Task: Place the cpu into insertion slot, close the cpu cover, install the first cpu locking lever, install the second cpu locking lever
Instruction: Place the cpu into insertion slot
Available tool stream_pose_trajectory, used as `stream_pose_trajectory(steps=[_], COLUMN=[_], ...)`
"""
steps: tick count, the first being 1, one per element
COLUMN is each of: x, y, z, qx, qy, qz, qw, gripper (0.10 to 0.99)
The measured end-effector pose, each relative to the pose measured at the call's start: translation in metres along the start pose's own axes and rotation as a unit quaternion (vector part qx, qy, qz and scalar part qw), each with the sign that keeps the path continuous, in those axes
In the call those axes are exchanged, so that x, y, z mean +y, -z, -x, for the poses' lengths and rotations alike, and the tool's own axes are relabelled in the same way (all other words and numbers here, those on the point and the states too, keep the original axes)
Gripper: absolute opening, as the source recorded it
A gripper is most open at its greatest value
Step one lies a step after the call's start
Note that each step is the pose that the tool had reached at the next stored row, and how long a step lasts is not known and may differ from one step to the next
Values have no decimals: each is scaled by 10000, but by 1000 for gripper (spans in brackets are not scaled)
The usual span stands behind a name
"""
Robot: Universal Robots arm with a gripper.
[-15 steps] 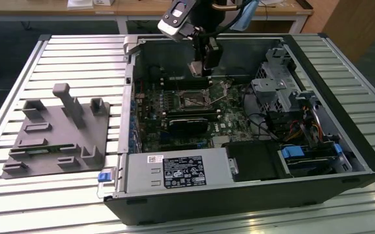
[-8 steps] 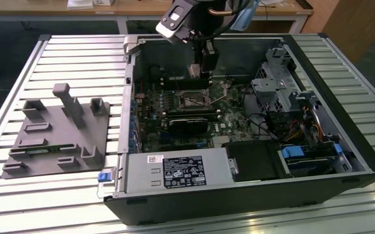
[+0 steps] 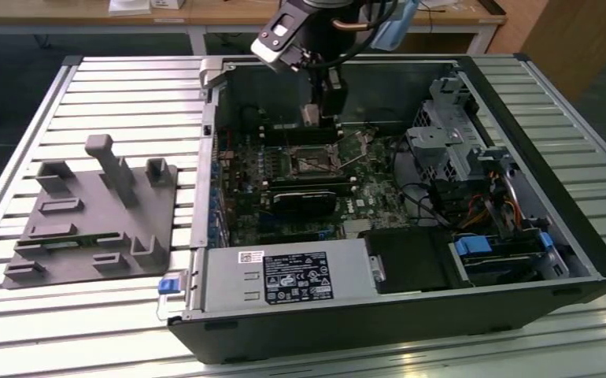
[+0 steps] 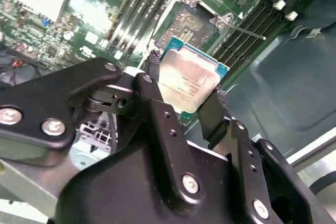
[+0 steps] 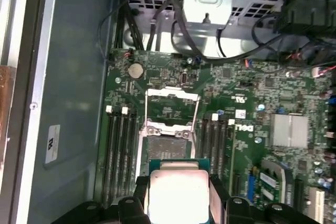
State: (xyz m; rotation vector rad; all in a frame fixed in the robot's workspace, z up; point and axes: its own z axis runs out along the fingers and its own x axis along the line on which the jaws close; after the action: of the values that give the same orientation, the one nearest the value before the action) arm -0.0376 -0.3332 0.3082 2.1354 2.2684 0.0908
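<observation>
The gripper (image 4: pixel 185 94) pinches the cpu (image 4: pixel 191 74) by two edges: pale silver top, teal-green rim. It hangs near the bare insertion slot (image 4: pixel 193 24); cpu cover (image 5: pixel 172 94) flipped open.

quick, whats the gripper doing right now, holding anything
gripper: closed on the cpu, which is not yet in the insertion slot.
</observation>
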Motion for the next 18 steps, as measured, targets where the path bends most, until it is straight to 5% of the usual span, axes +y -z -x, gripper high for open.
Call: stream_pose_trajectory(steps=[14, 18], x=[-8, -11], y=[-212, -264], z=[-65, -65], qx=[-11, -58], qy=[-221, -219], qz=[-28, -29], qw=[9998, 9997], gripper=[537, 537])
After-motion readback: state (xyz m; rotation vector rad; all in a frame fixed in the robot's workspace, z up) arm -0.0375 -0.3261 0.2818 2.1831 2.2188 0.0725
